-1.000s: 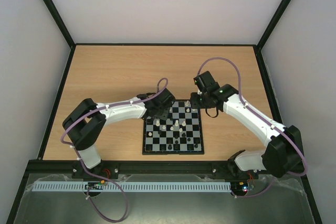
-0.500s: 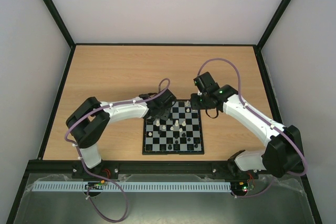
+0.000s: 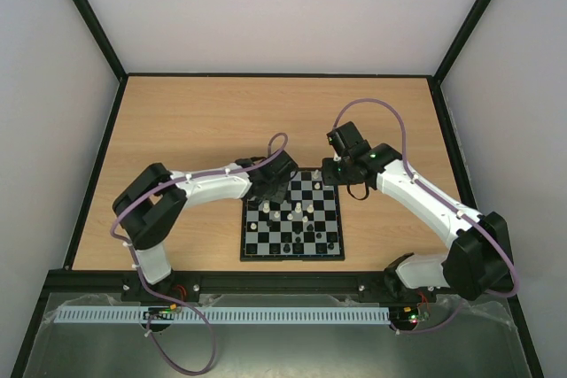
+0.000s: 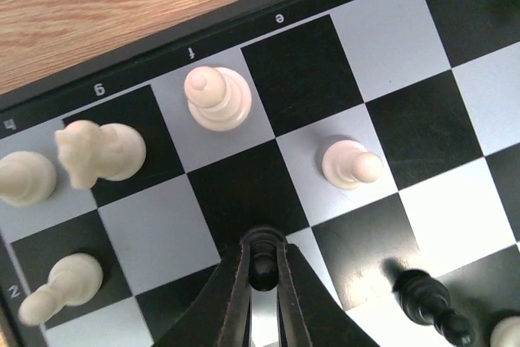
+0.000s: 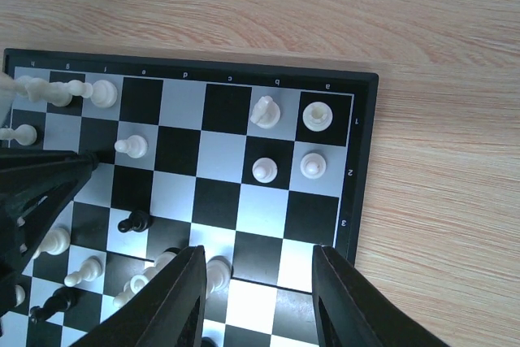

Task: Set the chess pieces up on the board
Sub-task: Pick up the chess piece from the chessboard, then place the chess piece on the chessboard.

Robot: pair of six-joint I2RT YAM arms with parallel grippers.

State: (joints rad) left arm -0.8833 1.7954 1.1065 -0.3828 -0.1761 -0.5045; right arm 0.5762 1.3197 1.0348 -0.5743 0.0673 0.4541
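Note:
The small chequered board (image 3: 292, 218) lies on the wooden table near the arms. Cream and black pieces stand scattered on it. My left gripper (image 3: 269, 192) is over the board's far left corner; in the left wrist view the left gripper (image 4: 262, 262) is shut on a black pawn (image 4: 262, 263), near a cream bishop (image 4: 215, 99), a knight (image 4: 97, 152) and a pawn (image 4: 350, 164). My right gripper (image 3: 331, 173) hovers over the far right corner; in the right wrist view the right gripper (image 5: 256, 282) is open and empty above the board (image 5: 363, 160), with a cream piece (image 5: 216, 272) by its left finger.
Bare wooden table (image 3: 195, 121) surrounds the board on the left, far side and right. Black frame rails and pale walls enclose the table. A black piece (image 4: 426, 298) and cream pawn (image 4: 57, 286) stand close to my left fingers.
Almost nothing has moved. My left arm's elbow has shifted slightly to the right; both grippers stay over the board's far corners.

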